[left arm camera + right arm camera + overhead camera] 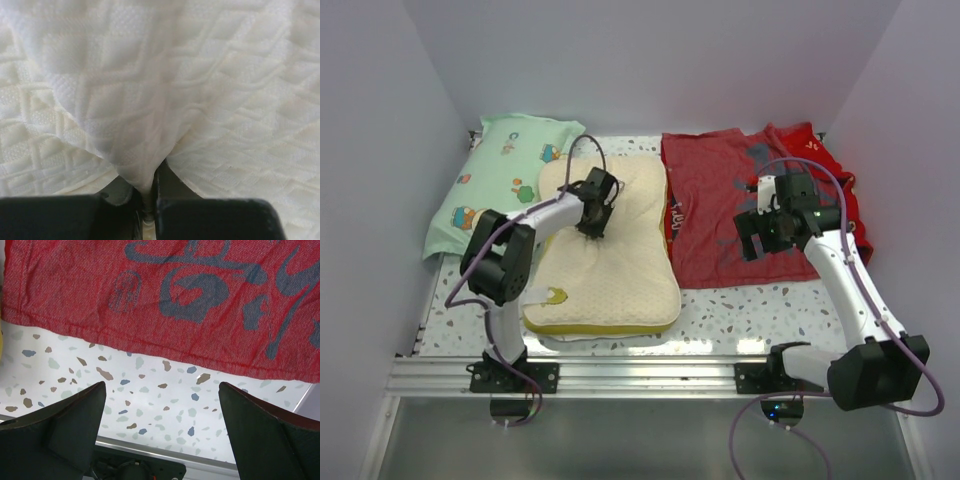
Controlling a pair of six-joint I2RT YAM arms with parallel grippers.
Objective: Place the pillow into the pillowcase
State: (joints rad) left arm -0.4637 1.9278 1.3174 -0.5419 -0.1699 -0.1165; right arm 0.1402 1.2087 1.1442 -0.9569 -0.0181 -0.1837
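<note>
My left end effector (147, 192) clamps a fold of the pillow (610, 270) on the tabletop (740, 310), presumably to lift it. My right end effector (161, 390) hangs wide open and empty over the pillowcase (200, 315) hem, likely to open it.

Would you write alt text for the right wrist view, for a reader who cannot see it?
The right claw hangs open above the speckled table, its two fingers spread wide. The red pillowcase, with grey marks, lies flat across the top, its hem ahead of the claw.
</note>
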